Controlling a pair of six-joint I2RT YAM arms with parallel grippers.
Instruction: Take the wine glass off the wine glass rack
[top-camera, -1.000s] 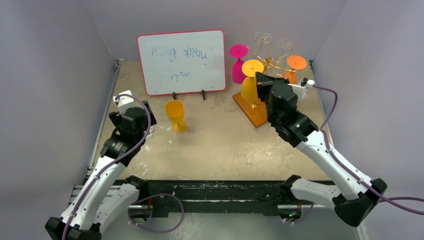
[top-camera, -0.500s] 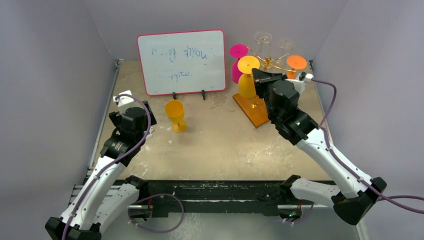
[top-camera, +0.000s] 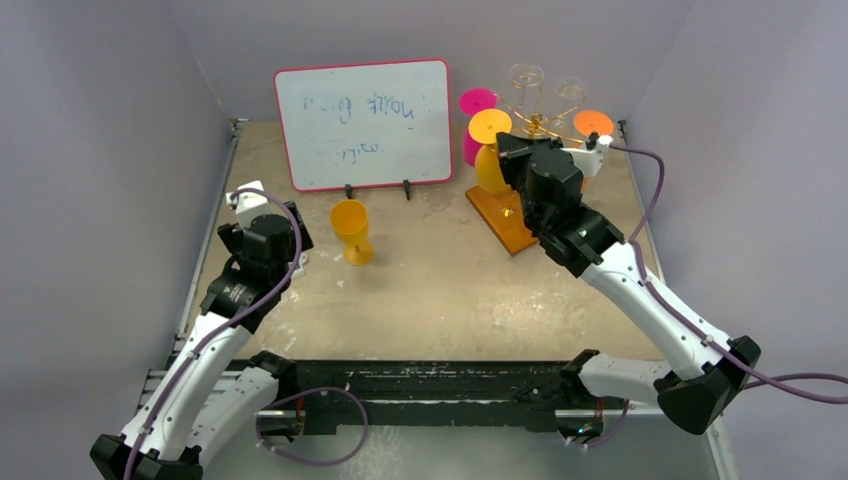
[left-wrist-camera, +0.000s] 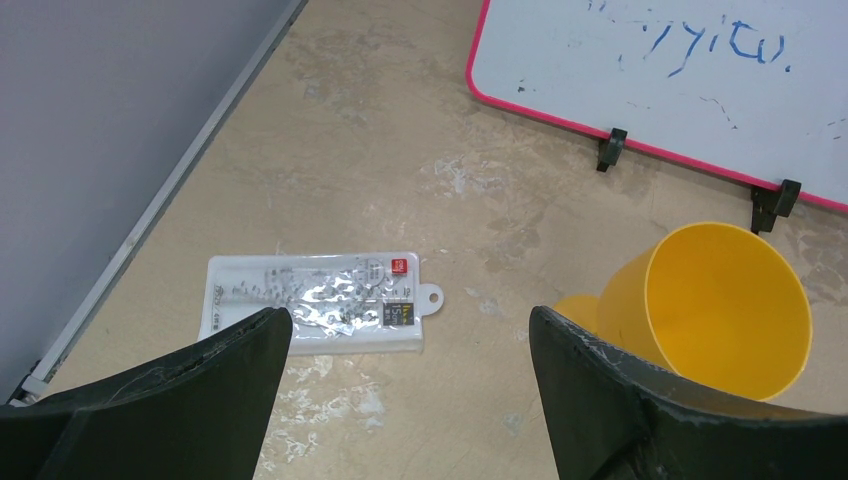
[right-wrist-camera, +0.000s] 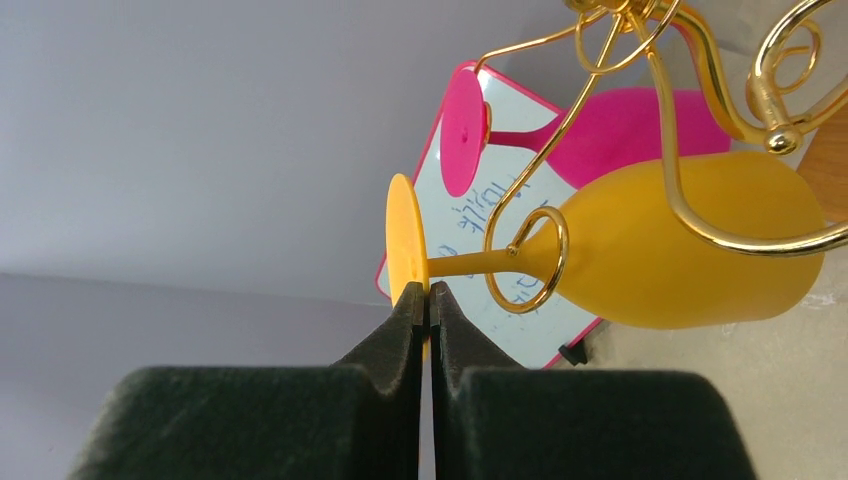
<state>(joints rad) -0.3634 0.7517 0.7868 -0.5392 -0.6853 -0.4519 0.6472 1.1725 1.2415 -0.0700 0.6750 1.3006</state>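
Right tool (right-wrist-camera: 422, 290) clenched on foot rim of yellow wine glass (right-wrist-camera: 680, 245); stem sits in loop of wine glass rack (top-camera: 503, 225); left tool (left-wrist-camera: 408, 320) released above tabletop (left-wrist-camera: 400, 150); whiteboard (top-camera: 363, 122) blue scrawl, packet (left-wrist-camera: 310, 305) print unreadable.

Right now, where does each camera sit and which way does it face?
Top: above and behind, looking down on the table; left arm and right arm show.
Left wrist: low, facing packet, cup and whiteboard; open jaws below.
Right wrist: raised, facing the yellow glass on the rack; shut jaws pinch its foot.
Shared: whiteboard in all; cup in top and left wrist.
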